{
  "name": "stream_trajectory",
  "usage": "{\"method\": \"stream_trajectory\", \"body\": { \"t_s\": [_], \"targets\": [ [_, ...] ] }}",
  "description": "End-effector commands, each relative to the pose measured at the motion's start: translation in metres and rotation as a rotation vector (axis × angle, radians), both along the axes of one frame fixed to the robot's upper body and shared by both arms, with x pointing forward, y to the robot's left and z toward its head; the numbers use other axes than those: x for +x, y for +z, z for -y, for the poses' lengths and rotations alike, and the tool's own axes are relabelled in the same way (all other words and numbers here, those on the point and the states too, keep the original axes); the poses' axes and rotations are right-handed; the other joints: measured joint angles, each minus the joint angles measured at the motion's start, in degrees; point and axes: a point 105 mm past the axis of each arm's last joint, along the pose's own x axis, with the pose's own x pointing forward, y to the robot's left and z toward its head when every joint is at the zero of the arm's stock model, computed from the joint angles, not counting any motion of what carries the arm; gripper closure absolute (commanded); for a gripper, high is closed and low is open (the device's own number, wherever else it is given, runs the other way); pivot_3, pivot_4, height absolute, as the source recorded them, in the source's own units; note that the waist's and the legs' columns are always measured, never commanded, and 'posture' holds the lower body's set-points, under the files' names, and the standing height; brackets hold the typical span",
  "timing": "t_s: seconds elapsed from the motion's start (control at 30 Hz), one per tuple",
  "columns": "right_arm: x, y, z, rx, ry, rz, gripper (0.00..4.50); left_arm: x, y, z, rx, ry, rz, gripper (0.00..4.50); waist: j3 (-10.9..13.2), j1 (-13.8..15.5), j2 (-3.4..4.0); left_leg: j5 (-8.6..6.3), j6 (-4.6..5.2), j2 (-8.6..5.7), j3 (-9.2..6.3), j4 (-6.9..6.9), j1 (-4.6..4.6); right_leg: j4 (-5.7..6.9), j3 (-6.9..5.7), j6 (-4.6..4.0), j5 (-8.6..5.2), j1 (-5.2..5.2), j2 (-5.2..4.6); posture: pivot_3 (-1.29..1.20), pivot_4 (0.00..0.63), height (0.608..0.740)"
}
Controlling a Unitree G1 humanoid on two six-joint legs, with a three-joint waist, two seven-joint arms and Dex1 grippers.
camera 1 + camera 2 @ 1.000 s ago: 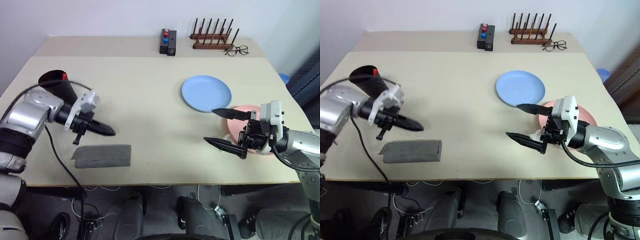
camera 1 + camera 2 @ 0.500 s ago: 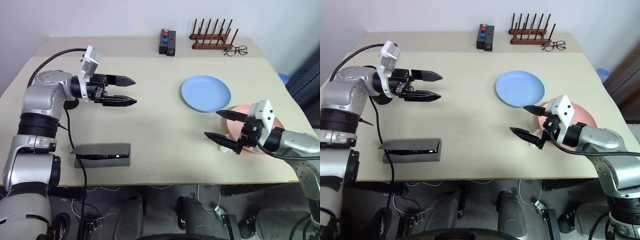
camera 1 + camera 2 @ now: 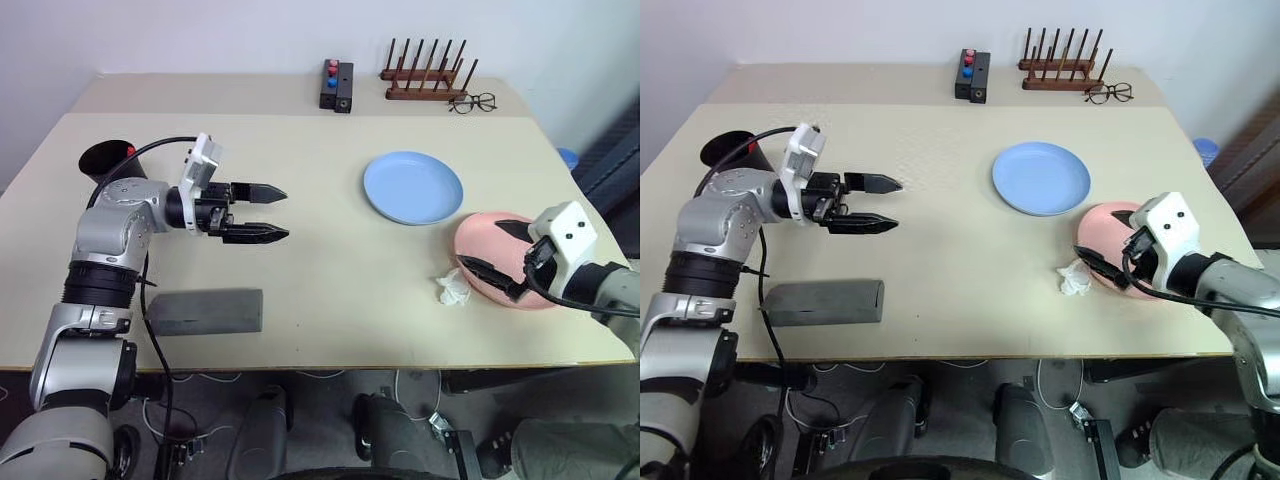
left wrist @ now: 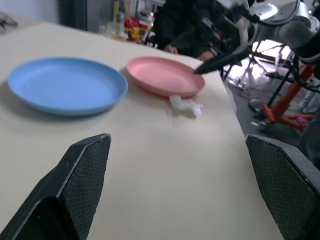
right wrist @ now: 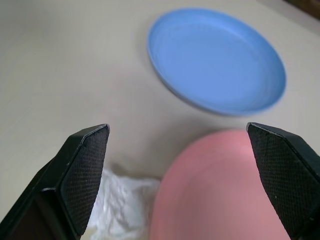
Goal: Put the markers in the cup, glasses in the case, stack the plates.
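Both my grippers gape empty: left gripper [image 3: 272, 211] above the table [image 3: 320, 290], right gripper [image 3: 497, 252] over the pink plate [image 3: 482, 240].

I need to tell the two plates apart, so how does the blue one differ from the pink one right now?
The blue plate is light blue; the pink plate is salmon. The blue plate lies farther back and nearer the table's middle; the pink plate sits near the right edge. The right claw is over the pink plate; nothing is over the blue one. Both are round, shallow, similar in size and unstacked.
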Motion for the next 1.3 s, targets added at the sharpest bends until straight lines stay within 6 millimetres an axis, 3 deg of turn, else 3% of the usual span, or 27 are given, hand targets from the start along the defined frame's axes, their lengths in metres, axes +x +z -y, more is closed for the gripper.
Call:
{"method": "stream_trajectory", "body": {
  "t_s": [0.03,0.33,0.57,0.9,1.1,1.3],
  "targets": [
    [-0.004,0.012,0.003,-0.016,-0.015,0.061,0.00,-0.002,0.014,0.004,-0.031,-0.012,0.069,0.04,0.00,-0.08,0.00,0.00,0.00,0.00,0.00,0.00,0.00,0.00,0.00,0.00,0.00,0.00,0.00,0.00,0.150,0.740],
    [-0.034,0.010,0.025,-0.113,-0.081,-0.002,0.00,0.001,0.022,0.000,-0.041,0.021,0.089,0.04,0.00,0.06,0.00,0.00,0.00,0.00,0.00,0.00,-0.01,-0.02,0.00,0.00,0.00,0.01,0.00,0.00,0.150,0.740],
    [-0.038,0.010,0.038,-0.136,-0.135,-0.027,0.00,0.002,0.014,0.005,-0.038,0.002,0.066,0.04,0.00,0.01,0.00,-0.01,-0.01,0.00,0.00,0.00,0.01,-0.03,0.00,0.00,0.00,0.02,0.00,0.00,0.150,0.740],
    [-0.033,-0.014,0.051,-0.112,-0.160,-0.186,0.00,-0.006,0.019,0.002,-0.017,0.002,0.062,0.04,0.00,0.01,0.01,-0.01,-0.01,0.00,-0.01,-0.04,-0.01,-0.10,0.00,0.00,0.00,0.02,-0.01,0.00,0.150,0.740],
    [-0.023,-0.025,0.050,-0.198,-0.135,-0.218,0.00,-0.008,0.013,-0.002,0.009,0.041,0.085,0.04,0.00,-0.16,0.01,-0.01,-0.01,0.00,0.01,-0.04,0.02,-0.11,0.01,-0.01,0.00,0.01,-0.01,0.00,0.150,0.740],
    [-0.015,-0.036,0.044,-0.216,-0.095,-0.263,0.00,-0.016,0.020,0.001,-0.017,0.017,0.113,0.04,0.00,-0.02,0.01,-0.01,-0.01,0.00,0.00,-0.07,-0.03,-0.16,-0.01,-0.02,0.00,0.00,-0.01,0.00,0.150,0.740]
  ]
}}
